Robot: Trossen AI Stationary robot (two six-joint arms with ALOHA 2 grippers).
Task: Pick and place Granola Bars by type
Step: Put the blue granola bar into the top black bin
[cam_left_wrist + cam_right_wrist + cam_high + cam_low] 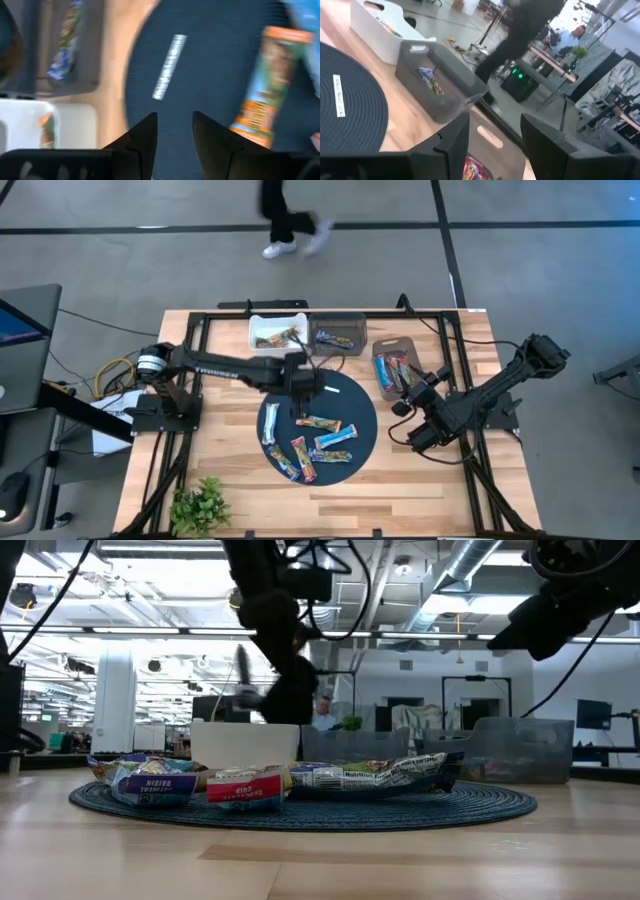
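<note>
Left end effector (pixel 303 392) hovers over mat's (pixel 368 412) 11 o'clock edge, fingers narrowly parted, empty. Granola Bars (pixel 318 423) lie toward 6 o'clock. You're between picks: next, descend onto nearest bar. Right end effector (pixel 418 392) waits, parted, above 3 o'clock bin (pixel 398 340).

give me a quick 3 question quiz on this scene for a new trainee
1. True or false: the left gripper holds a granola bar.
2. Which container holds the red-wrapped bars: A white bin, B middle grey bin, C right grey bin?
3. What thin white thing lies on the round dark mat?

Key
1. False: its fingers are open and empty above the mat.
2. C, beside the right gripper, also open.
3. A white strip.
</note>
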